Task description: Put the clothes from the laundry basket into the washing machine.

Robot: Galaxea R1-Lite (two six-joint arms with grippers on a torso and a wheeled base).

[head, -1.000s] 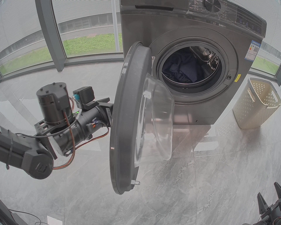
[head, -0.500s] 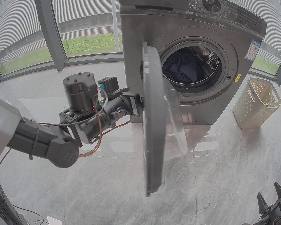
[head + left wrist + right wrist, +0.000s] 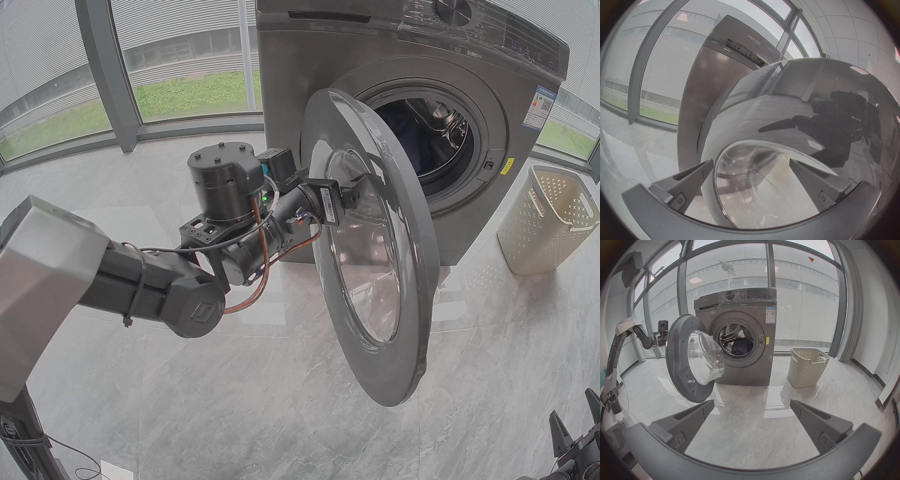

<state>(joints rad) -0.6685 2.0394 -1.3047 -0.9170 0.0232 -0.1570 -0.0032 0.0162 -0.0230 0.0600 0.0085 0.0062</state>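
left gripper (image 3: 751, 165) splayed open at washing machine door (image 3: 403, 300); right gripper (image 3: 750, 407) open; label sticker (image 3: 539, 107) on front; dark clothes (image 3: 740, 347) in drum (image 3: 726, 333)

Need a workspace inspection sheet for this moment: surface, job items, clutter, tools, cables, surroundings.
Surface: glossy grey tiled floor.
Job's things: washing machine with its door partway open; dark clothes in the drum; laundry basket upright on the floor, to the robot's right of the machine and apart from it, no clothes seen in it.
Clutter: small white patch on the floor at the near edge, cannot tell what.
Tools: left tool open, at the door's outer face; right tool open, empty, well above the floor.
Cables: orange and black cables looped along the left arm's wrist.
Surroundings: tall windows behind the machine, grass outside.
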